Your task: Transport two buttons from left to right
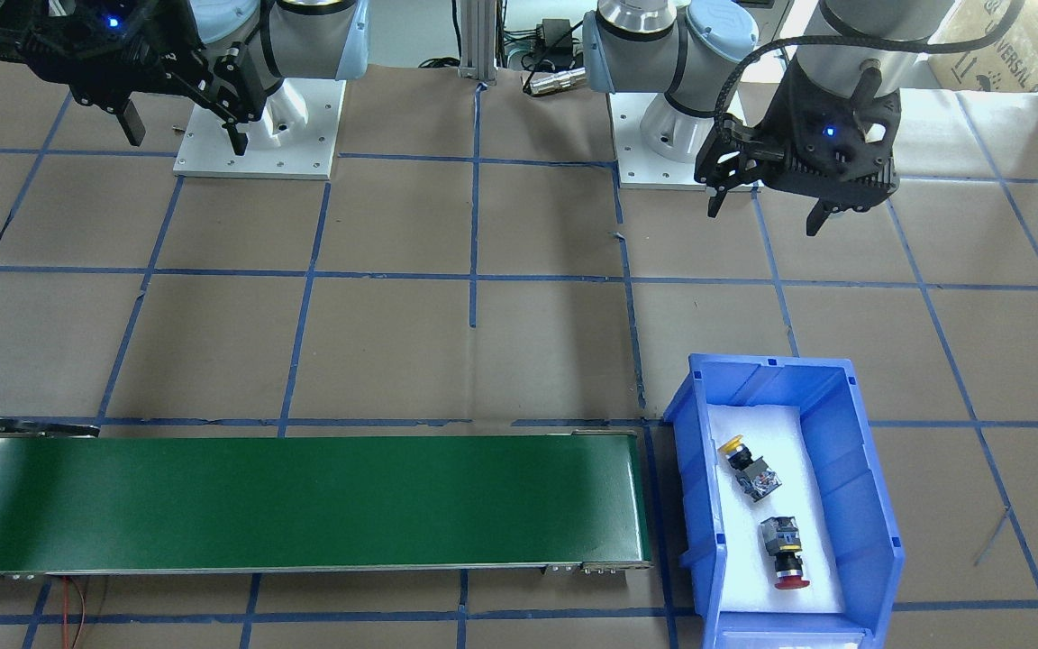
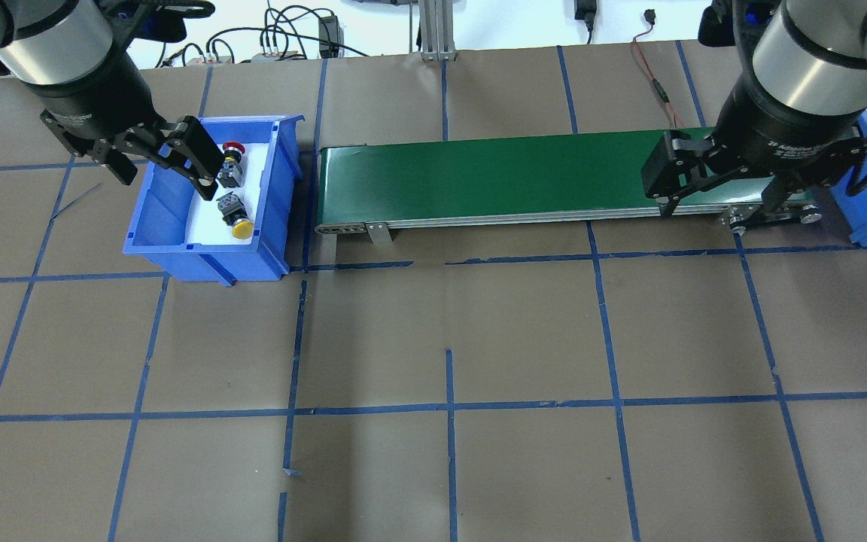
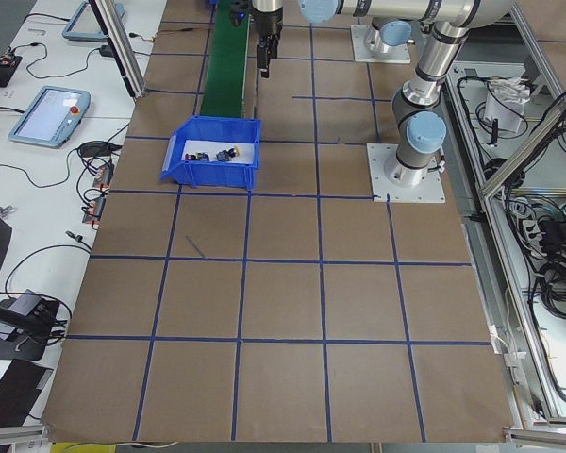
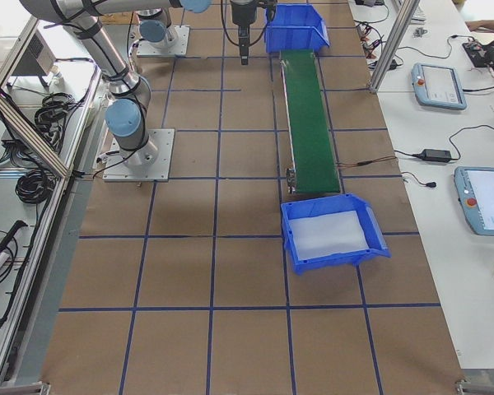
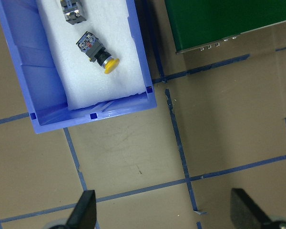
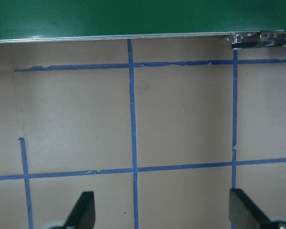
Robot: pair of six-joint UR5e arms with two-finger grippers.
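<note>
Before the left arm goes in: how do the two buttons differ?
Cap: the yellow button has a yellow mushroom cap, the red button a red one. Place: the yellow button lies nearer the robot, the red button farther out. Pose: the yellow button's cap points towards the robot, the red button's away, so their bodies face each other. Both lie on their sides, apart, on the white pad in the blue bin.

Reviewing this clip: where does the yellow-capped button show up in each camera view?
Front-facing: yellow-capped button lower right, inside the blue bin.
Overhead: button upper left, in the bin.
Exterior left: button upper left, tiny, in the bin.
Exterior right: cannot make it out in the far bin.
Left wrist: button upper left, in the bin.
Right wrist: not in view.
Shared landmark: the green conveyor, beside the bin.
</note>
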